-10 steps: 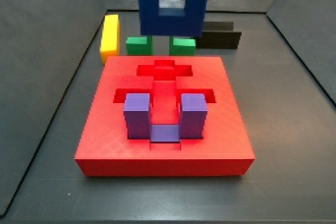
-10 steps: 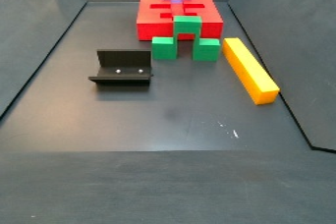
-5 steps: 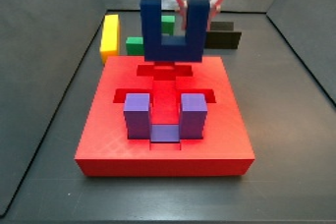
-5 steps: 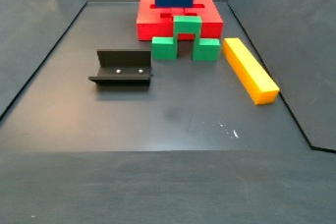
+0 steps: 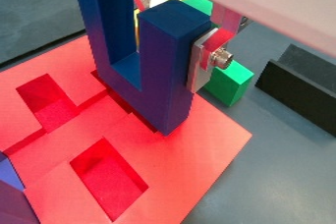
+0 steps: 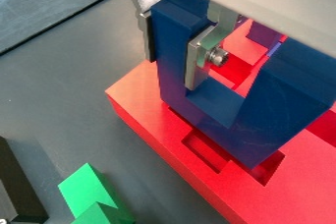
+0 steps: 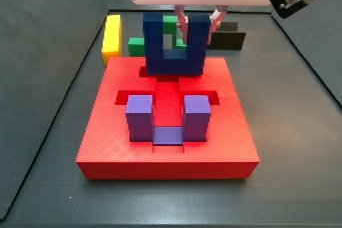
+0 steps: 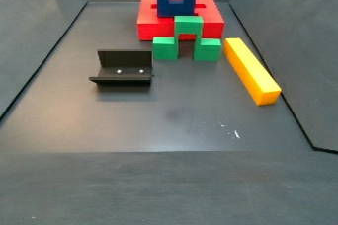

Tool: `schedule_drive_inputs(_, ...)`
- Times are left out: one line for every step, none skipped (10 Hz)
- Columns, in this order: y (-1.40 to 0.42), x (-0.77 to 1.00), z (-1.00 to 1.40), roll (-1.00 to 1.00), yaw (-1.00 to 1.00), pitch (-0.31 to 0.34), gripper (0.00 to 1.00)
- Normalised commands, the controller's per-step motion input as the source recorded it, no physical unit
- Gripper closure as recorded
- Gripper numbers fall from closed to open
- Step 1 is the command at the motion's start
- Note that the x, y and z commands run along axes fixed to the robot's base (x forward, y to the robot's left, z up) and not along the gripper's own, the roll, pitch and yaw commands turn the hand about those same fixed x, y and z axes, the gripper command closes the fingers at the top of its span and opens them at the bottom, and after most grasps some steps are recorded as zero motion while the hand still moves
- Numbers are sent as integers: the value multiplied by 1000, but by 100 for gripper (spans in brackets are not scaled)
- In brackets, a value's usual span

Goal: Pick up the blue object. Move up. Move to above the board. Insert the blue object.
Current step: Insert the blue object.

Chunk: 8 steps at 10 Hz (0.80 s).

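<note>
The blue object [image 7: 174, 57] is a dark blue U-shaped block, prongs up. My gripper [image 7: 197, 24] is shut on one of its prongs. In both wrist views the silver fingers [image 5: 206, 56] [image 6: 201, 56] clamp that prong from both sides. The block's base is down at the recess at one end of the red board [image 7: 167, 157], touching or entering it; I cannot tell how deep. The block [image 8: 175, 4] and the board [image 8: 152, 17] also show at the far end of a side view. In both wrist views the blue object [image 5: 157, 81] [image 6: 250, 110] stands on the board [image 5: 197, 159] [image 6: 157, 120].
A purple U-shaped block [image 7: 167, 120] sits in the board's other recess. A green block [image 8: 185, 39] stands just off the board. A yellow bar [image 8: 251, 69] lies beside it. The fixture [image 8: 123, 68] stands on the floor, apart from the board.
My gripper has come down with the blue object, from well above the board to the recess at its end.
</note>
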Motion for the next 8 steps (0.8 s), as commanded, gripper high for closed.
schedule_drive_inputs(-43, -69, -100, 23, 80, -61, 100)
schedule_drive_inputs(0, -183, -77, 24, 0, -50, 100)
schedule_drive_inputs(0, -180, -57, 14, -89, -23, 100)
schedule_drive_inputs(0, -77, -34, 0, -226, 0, 100)
schedule_drive_inputs(0, -89, -17, 0, -209, 0, 100)
schedule_drive_inputs(0, -134, -26, 0, -194, 0, 100)
schedule_drive_inputs(0, -143, -34, 0, -186, 0, 100)
schedule_drive_inputs(6, -151, -60, 0, -174, 0, 100)
